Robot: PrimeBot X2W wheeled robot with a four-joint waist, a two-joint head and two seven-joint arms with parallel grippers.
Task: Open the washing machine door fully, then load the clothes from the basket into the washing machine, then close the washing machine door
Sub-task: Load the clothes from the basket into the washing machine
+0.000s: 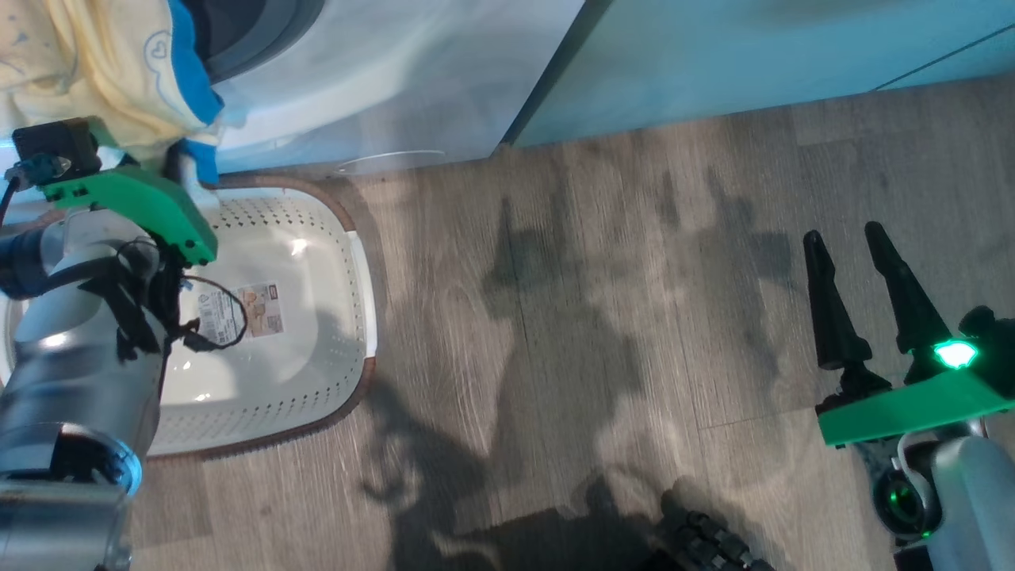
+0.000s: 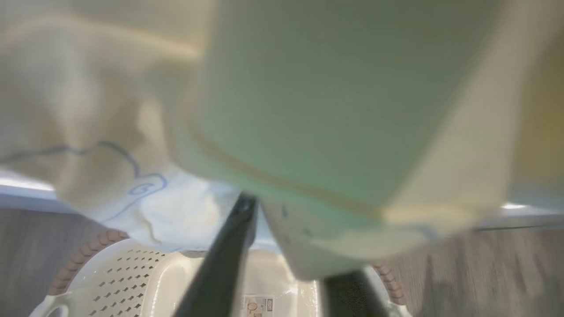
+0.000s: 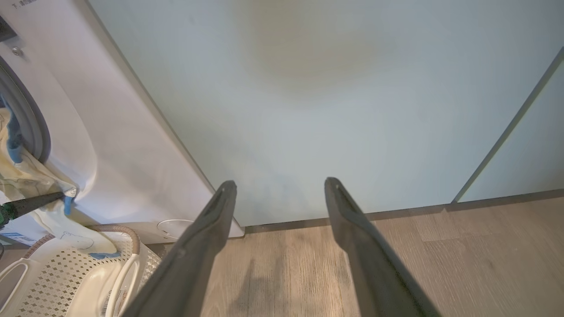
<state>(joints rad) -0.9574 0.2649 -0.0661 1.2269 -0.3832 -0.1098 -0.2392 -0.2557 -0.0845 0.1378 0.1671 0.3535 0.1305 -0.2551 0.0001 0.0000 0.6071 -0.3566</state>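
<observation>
Bare wooden floor (image 1: 595, 317) lies open all round the right hand (image 1: 842, 231), whose fingers are spread, with teal cabinet panels (image 1: 753, 55) ahead of it. The washing machine (image 1: 381, 79) stands before the left hand (image 2: 288, 246), and the basket (image 1: 317, 230) sits just beneath it. The clothes (image 1: 95, 71) hang from the machine's opening over this hand's fingers; I cannot tell whether it pinches them.

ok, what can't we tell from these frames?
- Whether the left claw grips anything: in the left wrist view blurred clothes hang over its fingers; in the head view its green mount hides them.
- Drum of the washing machine: cut off by the head view's top edge; clothes and the left edge hide it in the right wrist view.
- Text on the basket label: too small, head view.
</observation>
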